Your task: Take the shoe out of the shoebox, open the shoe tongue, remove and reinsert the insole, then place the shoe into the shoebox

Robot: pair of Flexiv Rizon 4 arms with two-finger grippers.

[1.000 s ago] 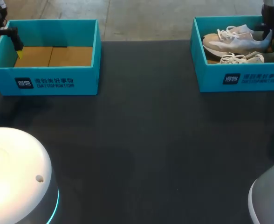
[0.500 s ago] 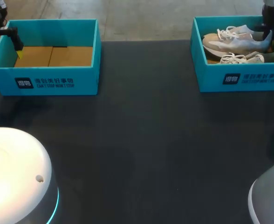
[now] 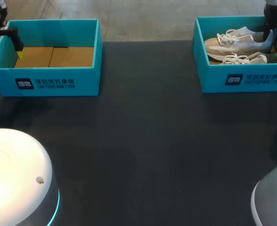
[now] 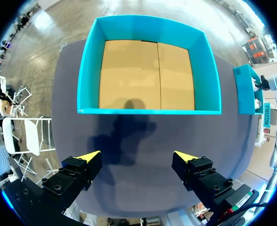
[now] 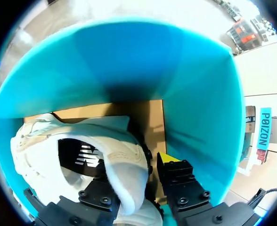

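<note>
R gripper point(image 5: 139, 170) pinches shoe point(image 5: 58, 136) heel in dark-lettered shoebox point(image 3: 213, 80); L gripper point(image 4: 137, 157) spread.

Even overhead light covers the dark tabletop point(image 3: 143, 141). The left hand point(image 4: 136, 156) throws a soft shadow near the left shoebox point(image 4: 86, 61). The right shoebox point(image 5: 195, 94) looks well lit inside.

The upper shoe point(image 3: 235, 41) in the right shoebox point(image 3: 242, 77) shifts slightly toward the box's left wall - its laces now sit a little lower and further left than a second ago. The right gripper point(image 5: 150, 167), clamped on the heel, edges along with it.
</note>
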